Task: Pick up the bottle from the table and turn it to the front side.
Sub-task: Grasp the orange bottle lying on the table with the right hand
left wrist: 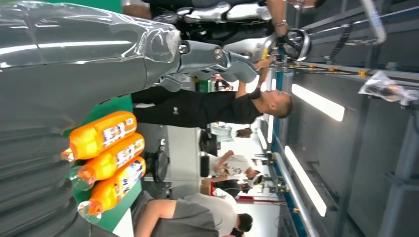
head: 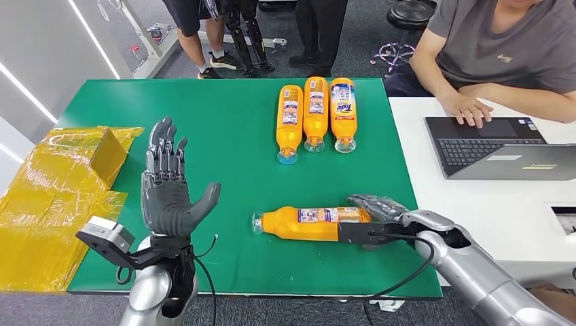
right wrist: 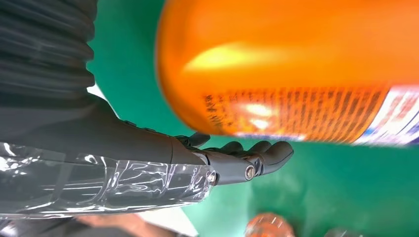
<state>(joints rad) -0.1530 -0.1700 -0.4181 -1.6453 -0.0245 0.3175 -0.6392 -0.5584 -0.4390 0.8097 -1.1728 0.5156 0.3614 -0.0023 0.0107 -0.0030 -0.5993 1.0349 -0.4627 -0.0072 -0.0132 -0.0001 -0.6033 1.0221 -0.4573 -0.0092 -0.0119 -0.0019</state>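
An orange Tide bottle (head: 309, 223) lies on its side on the green table (head: 224, 149), cap toward the left, label up. My right hand (head: 375, 212) is at its base end, fingers stretched over the far side and thumb along the near side. In the right wrist view the bottle (right wrist: 286, 64) looms blurred next to my right hand (right wrist: 232, 160), whose fingers (right wrist: 262, 153) are straight with a strip of green between them and the bottle. My left hand (head: 166, 187) is raised over the table's left part, fingers pointing up and apart, holding nothing; it shows as grey ribbing in its wrist view (left wrist: 64, 64).
Three more orange bottles (head: 316, 112) lie side by side at the table's far edge, caps toward me, also in the left wrist view (left wrist: 106, 148). Yellow wrapped boxes (head: 64, 170) crowd the left edge. A person types on a laptop (head: 486, 144) on the white table at right.
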